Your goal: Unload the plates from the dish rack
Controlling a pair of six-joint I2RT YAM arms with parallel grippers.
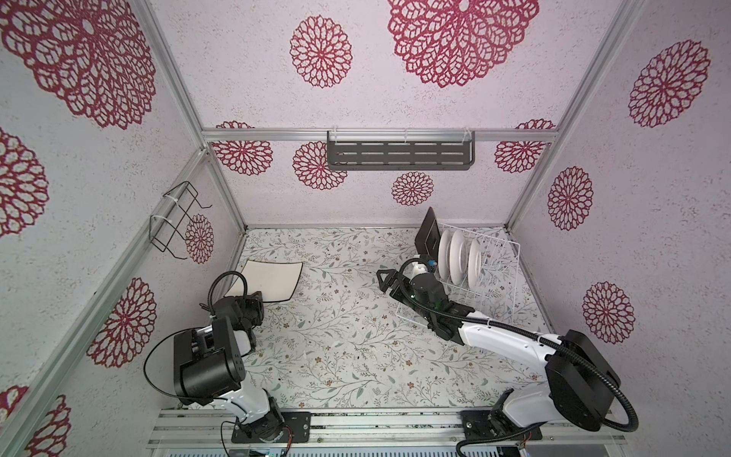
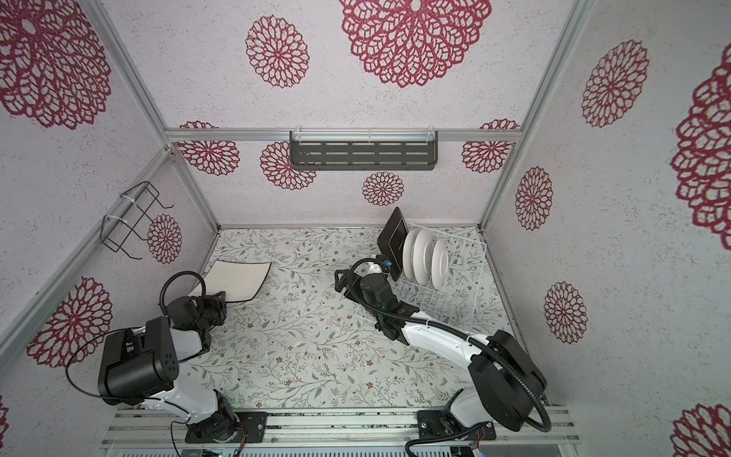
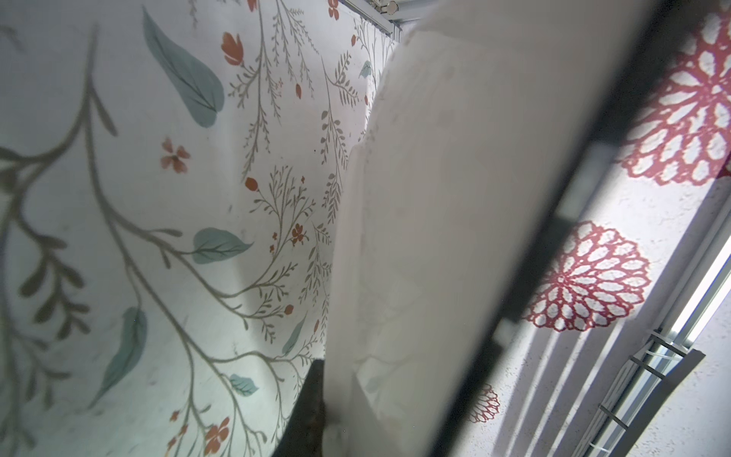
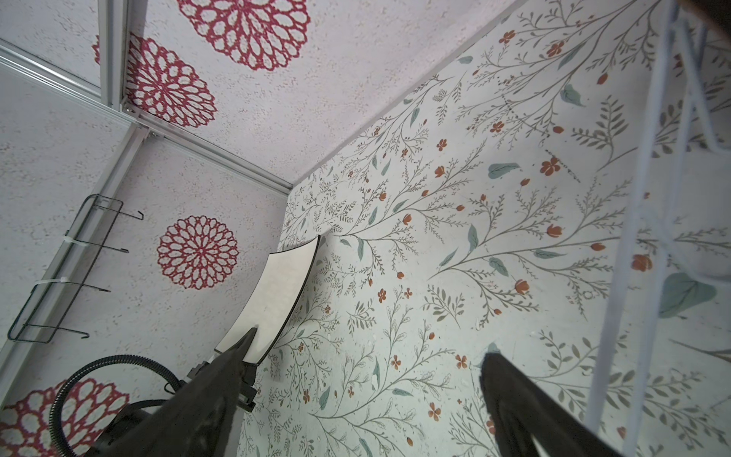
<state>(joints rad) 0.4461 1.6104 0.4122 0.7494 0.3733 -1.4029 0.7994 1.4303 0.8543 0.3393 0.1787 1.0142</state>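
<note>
Plates sit in two places on the bench [image 1: 336,340]: four in the dish rack [image 1: 501,253] at its far right, one outside the rack at the far left. In both top views the square black plate [image 1: 429,237] stands on edge at the rack's left end, leaning outward. Three round white plates [image 1: 461,253] stand upright between the tines just to the right of it, close together.

The square white plate [image 1: 273,277] with its dark edge is over the far-left part of the bench, well apart from the rack. The left jaws are clenched on its near edge. In the left wrist view the plate runs away from the camera, pale face and dark rim (whether its far edge rests on the bench I cannot tell).

The right jaws are spread wide and empty, just beside the rack's left side and near the black plate. In the right wrist view only the bench's floral surface and part of the square white plate show between the two fingers [image 4: 221,391].
</note>
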